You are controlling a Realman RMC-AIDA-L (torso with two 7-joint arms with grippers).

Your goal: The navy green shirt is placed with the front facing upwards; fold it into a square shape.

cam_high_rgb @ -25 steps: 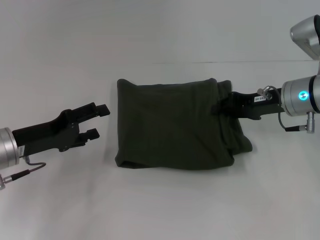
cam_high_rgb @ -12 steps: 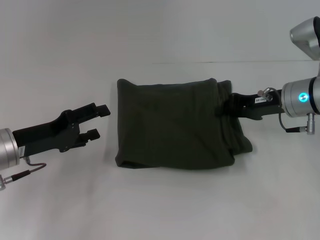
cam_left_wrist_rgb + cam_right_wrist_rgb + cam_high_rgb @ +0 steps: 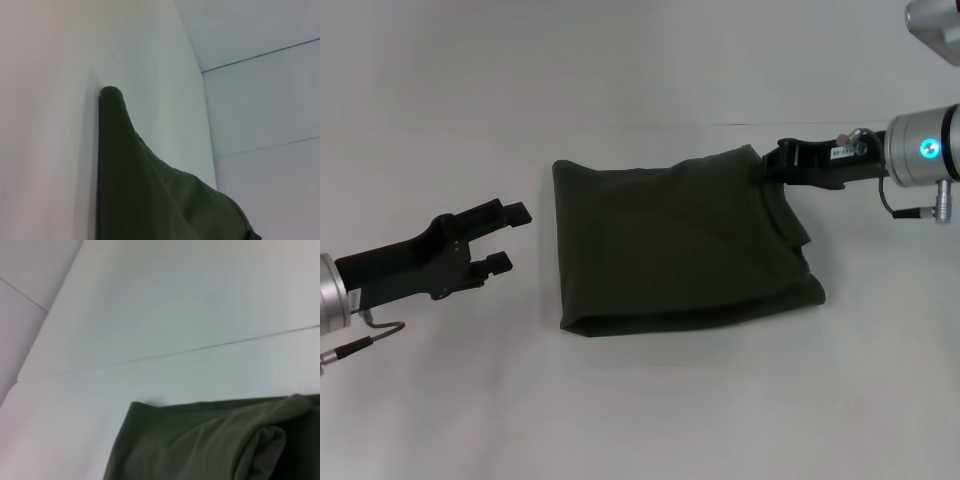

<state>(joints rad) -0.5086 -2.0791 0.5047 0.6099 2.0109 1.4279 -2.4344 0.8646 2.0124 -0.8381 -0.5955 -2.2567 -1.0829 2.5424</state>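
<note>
While the right gripper (image 3: 767, 166) pinched its far right corner, the navy green shirt (image 3: 670, 245) lay folded, roughly square.
Soft matte cloth on white table (image 3: 640, 410); left gripper (image 3: 510, 237) spread, just beside.

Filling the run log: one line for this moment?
shirt: folded, on table | right gripper: shut on shirt's far right corner | left gripper: open, beside shirt, apart

Head cam is looking down from above on the whole white table (image 3: 640, 420). Both wrist cams are sitting low and close, skimming the tabletop from opposite sides. All three are catching the folded shirt (image 3: 670, 245), so that's the shared bit.
</note>
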